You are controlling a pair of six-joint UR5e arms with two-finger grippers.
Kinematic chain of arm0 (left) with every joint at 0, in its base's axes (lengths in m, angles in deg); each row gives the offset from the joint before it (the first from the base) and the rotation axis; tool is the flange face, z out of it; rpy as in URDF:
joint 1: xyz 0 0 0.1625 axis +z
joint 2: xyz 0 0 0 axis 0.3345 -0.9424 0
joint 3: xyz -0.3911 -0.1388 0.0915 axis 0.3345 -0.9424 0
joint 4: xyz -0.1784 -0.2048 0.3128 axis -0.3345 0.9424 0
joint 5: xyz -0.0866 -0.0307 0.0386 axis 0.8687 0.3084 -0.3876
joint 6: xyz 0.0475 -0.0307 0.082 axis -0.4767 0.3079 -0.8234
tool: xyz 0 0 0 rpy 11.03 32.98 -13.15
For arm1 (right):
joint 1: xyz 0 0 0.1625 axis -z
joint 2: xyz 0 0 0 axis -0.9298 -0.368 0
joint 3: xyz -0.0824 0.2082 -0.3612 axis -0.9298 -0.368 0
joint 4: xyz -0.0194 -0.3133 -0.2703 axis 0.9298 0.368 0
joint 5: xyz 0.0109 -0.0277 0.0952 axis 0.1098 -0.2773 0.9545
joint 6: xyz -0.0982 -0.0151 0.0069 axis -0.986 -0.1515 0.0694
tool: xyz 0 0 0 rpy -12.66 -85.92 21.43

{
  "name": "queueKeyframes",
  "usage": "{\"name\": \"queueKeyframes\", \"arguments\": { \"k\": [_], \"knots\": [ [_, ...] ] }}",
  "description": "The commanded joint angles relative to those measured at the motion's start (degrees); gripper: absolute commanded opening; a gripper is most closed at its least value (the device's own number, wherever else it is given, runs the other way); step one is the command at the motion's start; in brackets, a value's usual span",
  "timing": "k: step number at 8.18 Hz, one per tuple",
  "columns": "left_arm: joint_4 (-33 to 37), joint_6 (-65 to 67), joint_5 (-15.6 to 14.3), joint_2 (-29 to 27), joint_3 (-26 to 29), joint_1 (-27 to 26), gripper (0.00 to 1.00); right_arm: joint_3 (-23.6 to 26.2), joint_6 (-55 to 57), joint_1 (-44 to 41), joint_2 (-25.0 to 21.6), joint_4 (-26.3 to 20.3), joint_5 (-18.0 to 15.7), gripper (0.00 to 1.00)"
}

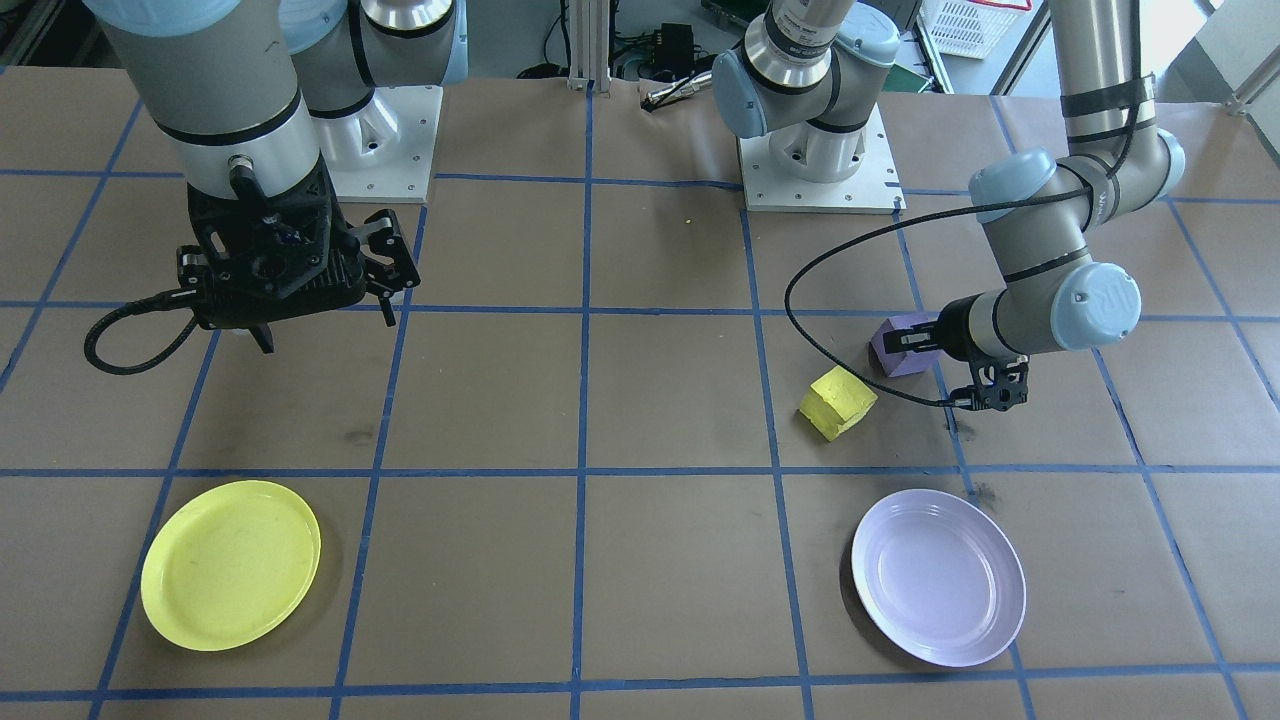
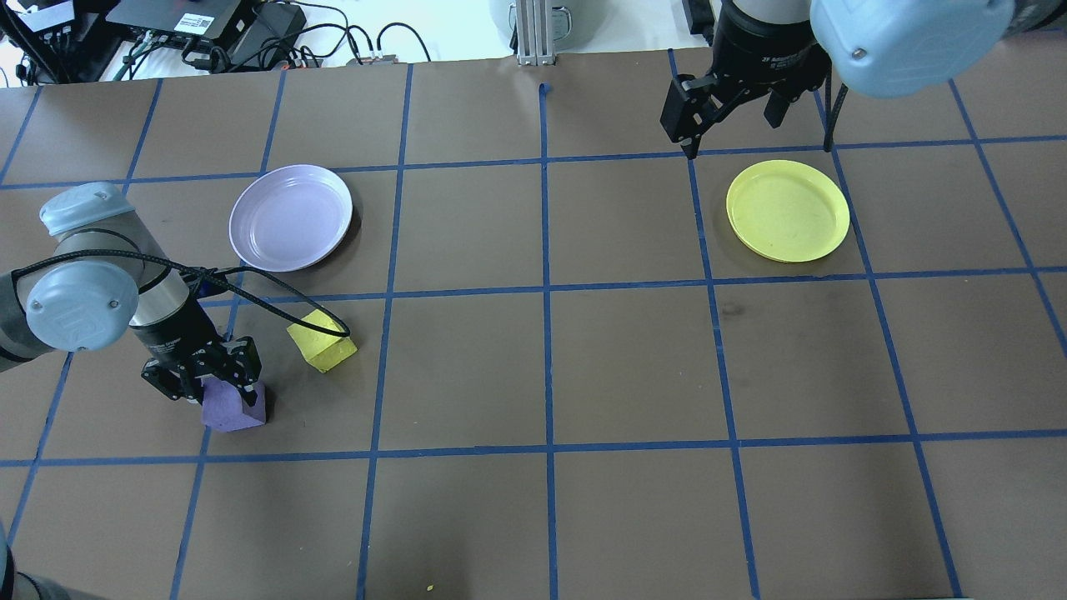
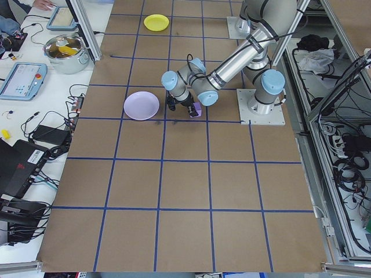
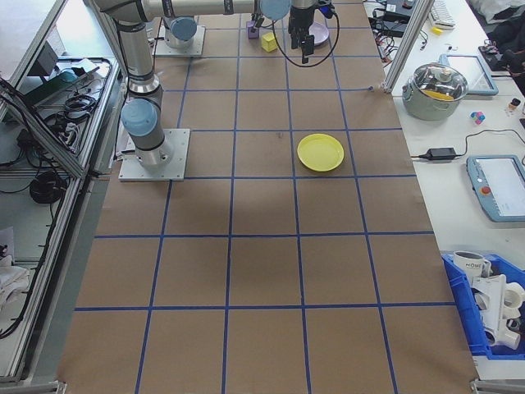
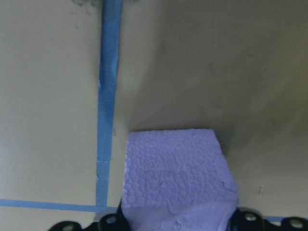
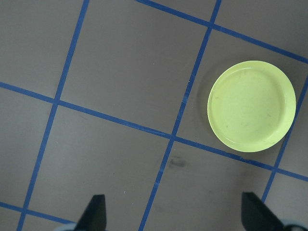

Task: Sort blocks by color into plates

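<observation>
**A:** How do you reckon the purple block (image 2: 236,406) will handle?

**B:** Its pebbled, foam-like surface suggests it is light and slightly yielding, and rough enough not to slip. I would take it across two opposite flat sides, low on the body, with a gentle squeeze; a hard one would likely dent it.

**A:** Where does it sit?

**B:** On the worktop (image 2: 550,367), on the robot's side of the lavender plate (image 2: 291,217) and well apart from it. The yellow block (image 2: 322,341) lies between the two, nearer the purple one but not touching it. The yellow plate (image 2: 788,210) is far off to the other side of the lavender plate.

**A:** And the left hand (image 2: 202,375)?

**B:** The left arm is folded low, its wrist bent so the hand points down at the purple block. In the left wrist view the block fills the space between the finger bases, so the fingers straddle it. Whether they press its sides or stand just off them I cannot tell.

**A:** The right hand (image 2: 729,112)?

**B:** It hangs high above the worktop short of the yellow plate, seen from the lavender one. Its fingers are spread wide, pointing down, with nothing between them.

**A:** So neither block is in a plate.

**B:** Neither, as things lie.
</observation>
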Motion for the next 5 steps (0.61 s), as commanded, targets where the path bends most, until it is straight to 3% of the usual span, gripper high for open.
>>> {"name": "queueKeyframes", "arguments": {
  "k": [1,2,3,5],
  "knots": [
    [0.77,-3.98,-1.91,1.45,0.84,0.0,0.0,0.0,-0.09,0.0,0.03,0.01,0.0,1.0],
    [2.43,-5.38,-1.64,2.84,2.58,0.0,0.0,0.0,0.0,0.0,0.03,0.01,0.0,1.0],
    [6.53,-5.4,-1.29,3.73,7.64,-0.26,0.0,0.0,-0.09,0.0,0.03,0.01,0.0,1.0],
    [16.72,-5.57,1.06,-0.8,24.74,-1.22,0.0,0.0,-0.09,0.0,0.03,0.1,0.0,1.0]
  ]
}}
